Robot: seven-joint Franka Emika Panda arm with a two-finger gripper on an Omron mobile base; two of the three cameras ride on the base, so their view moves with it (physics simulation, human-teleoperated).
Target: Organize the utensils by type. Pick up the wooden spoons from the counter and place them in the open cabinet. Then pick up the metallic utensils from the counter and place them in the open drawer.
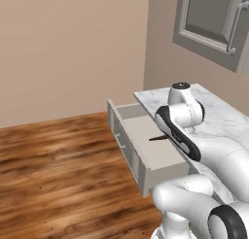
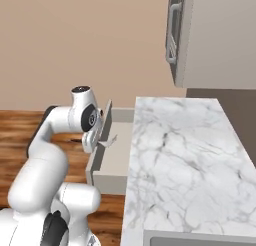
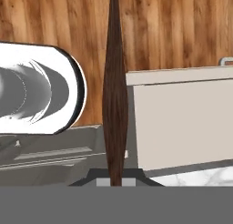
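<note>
My gripper (image 2: 96, 138) is shut on a slim metallic utensil with a dark brown handle (image 3: 114, 95). It hangs over the open drawer (image 1: 127, 148), a shallow light grey box pulled out from under the counter (image 2: 180, 155). The handle tip (image 1: 156, 138) pokes out left of my wrist, above the drawer's pale floor. The fine pale metal end (image 2: 112, 140) points toward the counter edge. In the hand view the handle runs straight up from between my fingertips (image 3: 116, 180), with the drawer (image 3: 182, 123) beside it. The wooden spoons are out of view.
The white marble counter (image 1: 221, 117) runs along the right of the drawer. Above it hangs the cabinet (image 2: 220, 35), its door (image 1: 209, 24) shut, with a bar handle. Wooden floor (image 1: 58, 165) lies left of the drawer front.
</note>
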